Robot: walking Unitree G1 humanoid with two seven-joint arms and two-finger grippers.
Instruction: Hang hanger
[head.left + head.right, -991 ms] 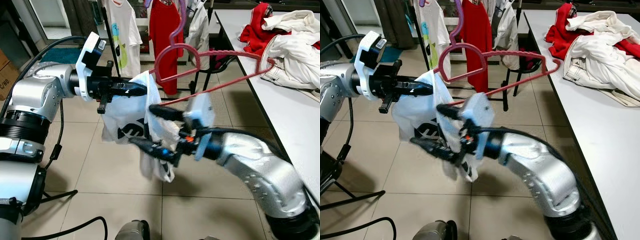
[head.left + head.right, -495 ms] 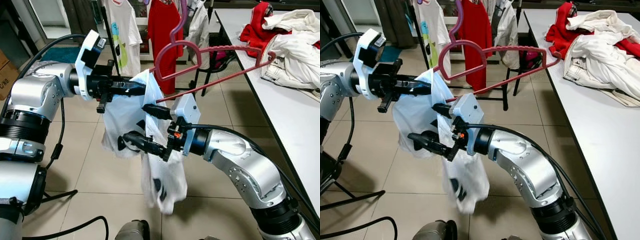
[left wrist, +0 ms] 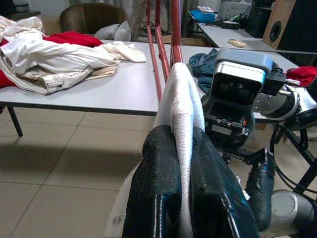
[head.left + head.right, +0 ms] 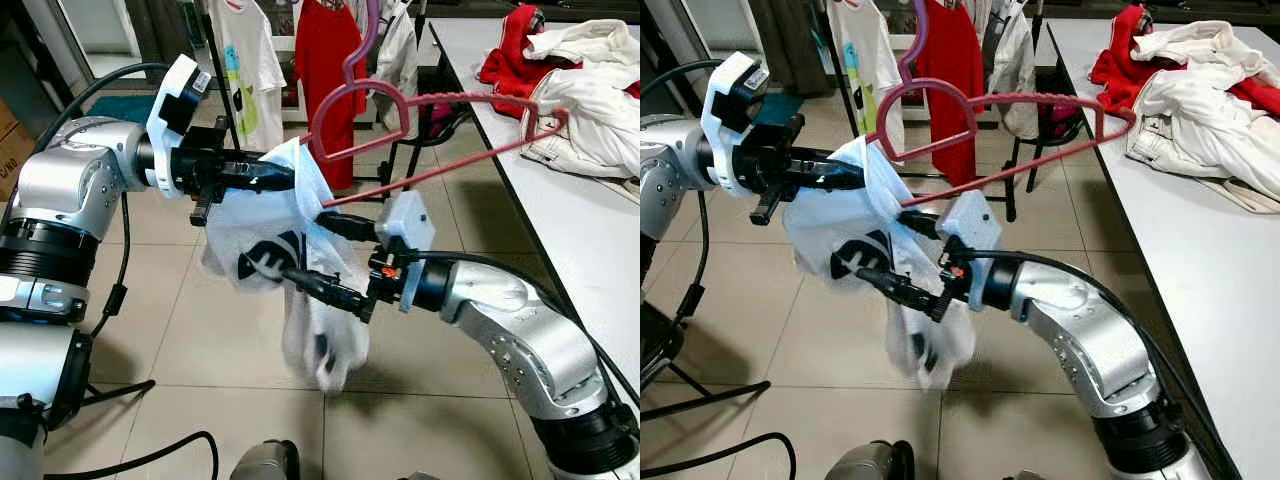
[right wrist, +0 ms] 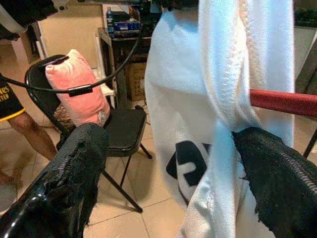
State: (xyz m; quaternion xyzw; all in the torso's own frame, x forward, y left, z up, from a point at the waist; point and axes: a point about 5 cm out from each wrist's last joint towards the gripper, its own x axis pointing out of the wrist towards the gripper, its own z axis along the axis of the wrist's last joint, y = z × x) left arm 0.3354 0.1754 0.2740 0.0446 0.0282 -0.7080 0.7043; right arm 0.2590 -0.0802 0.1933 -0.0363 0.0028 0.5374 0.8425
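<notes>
We are holding the red hanger (image 4: pixel 440 110) in mid-air above the tiled floor (image 4: pixel 200 340), tilted, with its hook (image 4: pixel 362 45) pointing up toward the clothes rack (image 4: pixel 222 75) at the rear. A white T-shirt (image 4: pixel 290 260) with a dark print is draping over the near end of the hanger and hanging downward.

Our left tool (image 4: pixel 272 177) is reaching in from the left, its fingers (image 3: pixel 163 188) pressed together and pinching a fold of the white T-shirt at the hanger's end; the left wrist view is showing the cloth squeezed between both pads.

Our right tool (image 4: pixel 325 255) is sitting just below the hanger bar with its fingers (image 5: pixel 277 173) spread apart, one on each side of the hanging cloth, gripping nothing.

To our right, a white desk (image 4: pixel 590 250) is carrying a heap of red and white clothes (image 4: pixel 570 70). A red shirt (image 4: pixel 325 70) and a white printed shirt (image 4: pixel 245 65) are hanging on the rack.
</notes>
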